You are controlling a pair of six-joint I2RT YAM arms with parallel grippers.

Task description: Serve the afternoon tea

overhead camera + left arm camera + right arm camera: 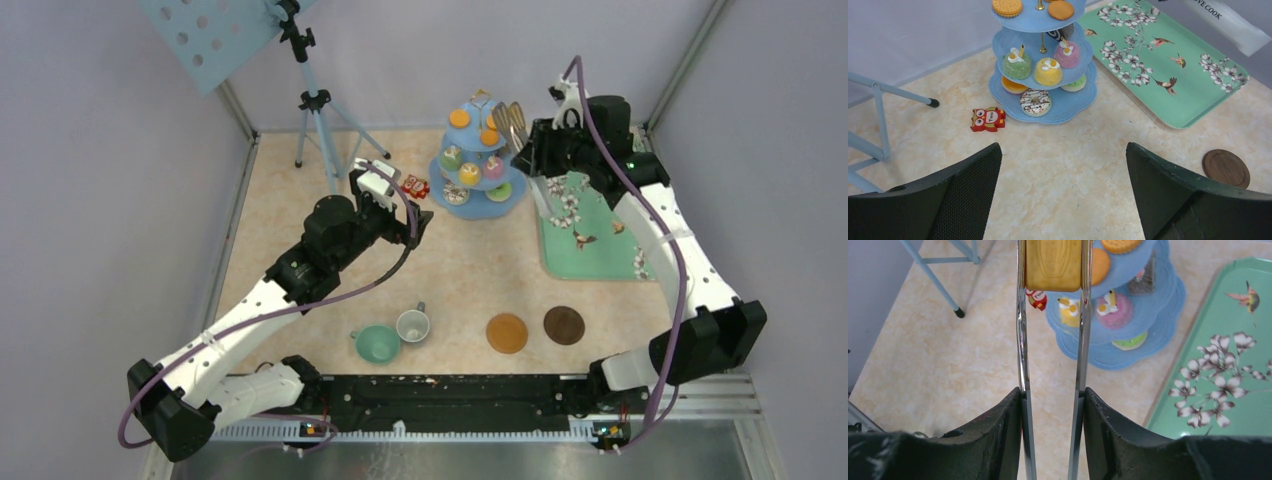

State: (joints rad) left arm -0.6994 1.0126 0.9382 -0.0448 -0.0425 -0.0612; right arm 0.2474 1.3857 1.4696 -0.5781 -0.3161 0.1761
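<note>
The light-blue three-tier stand (478, 190) holds orange biscuits, cupcakes and donuts at the back centre; it also shows in the left wrist view (1068, 102) and the right wrist view (1148, 335). My right gripper (1052, 392) is shut on the metal tongs (1023, 365), whose tips pinch a yellow-orange biscuit (1053, 265) beside the stand's top tier. My left gripper (1063, 155) is open and empty, hovering left of the stand. The teal cup (377, 343), grey-white cup (412, 324) and two brown coasters (507, 333) (564, 325) lie near the front.
A green floral tray (590, 240) lies right of the stand, under my right arm. A small red owl tile (415, 186) lies left of the stand. A blue tripod (318, 110) with a perforated panel stands at the back left.
</note>
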